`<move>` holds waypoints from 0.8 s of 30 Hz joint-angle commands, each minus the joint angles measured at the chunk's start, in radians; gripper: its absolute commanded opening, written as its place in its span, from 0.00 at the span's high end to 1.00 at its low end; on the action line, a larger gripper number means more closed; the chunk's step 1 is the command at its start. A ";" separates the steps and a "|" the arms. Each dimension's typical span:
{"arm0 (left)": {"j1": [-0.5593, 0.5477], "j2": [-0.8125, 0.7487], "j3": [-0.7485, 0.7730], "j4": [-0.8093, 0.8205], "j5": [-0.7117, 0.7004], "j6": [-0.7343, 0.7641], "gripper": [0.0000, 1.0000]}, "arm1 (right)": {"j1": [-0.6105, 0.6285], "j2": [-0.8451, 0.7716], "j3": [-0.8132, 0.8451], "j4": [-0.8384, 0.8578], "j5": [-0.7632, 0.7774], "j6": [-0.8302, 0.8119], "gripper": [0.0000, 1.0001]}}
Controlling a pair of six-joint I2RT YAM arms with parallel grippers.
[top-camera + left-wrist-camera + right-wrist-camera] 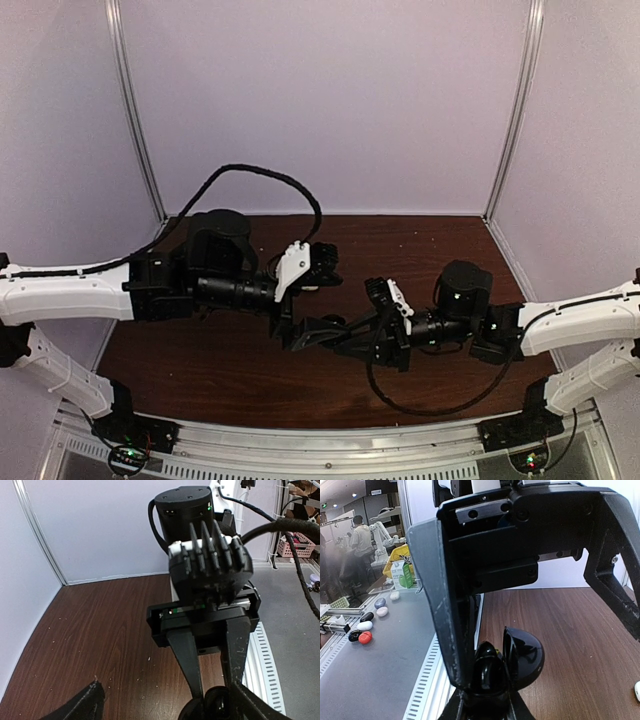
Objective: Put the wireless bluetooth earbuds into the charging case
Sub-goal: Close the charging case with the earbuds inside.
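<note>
Right gripper (485, 705) clamps the open black case (522, 655); left gripper (172, 702), jaws apart, crowds it. A bump could twist the case loose onto the counter (570, 625).

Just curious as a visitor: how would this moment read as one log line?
right gripper: shut on black case, lid looks open | left gripper: open, close to case | both above table
</note>
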 commanded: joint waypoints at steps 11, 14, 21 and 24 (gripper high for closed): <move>0.009 -0.051 -0.021 0.107 0.197 -0.006 0.03 | 0.007 -0.064 -0.026 0.091 0.088 -0.004 1.00; 0.008 -0.070 -0.038 0.103 0.195 -0.001 0.02 | 0.003 -0.063 -0.030 0.099 0.097 0.000 1.00; 0.009 -0.134 -0.094 0.127 0.125 -0.014 0.02 | -0.002 -0.065 -0.042 0.120 0.079 0.004 1.00; 0.009 -0.146 -0.098 0.135 0.082 -0.033 0.02 | -0.002 -0.063 -0.042 0.121 0.068 -0.001 1.00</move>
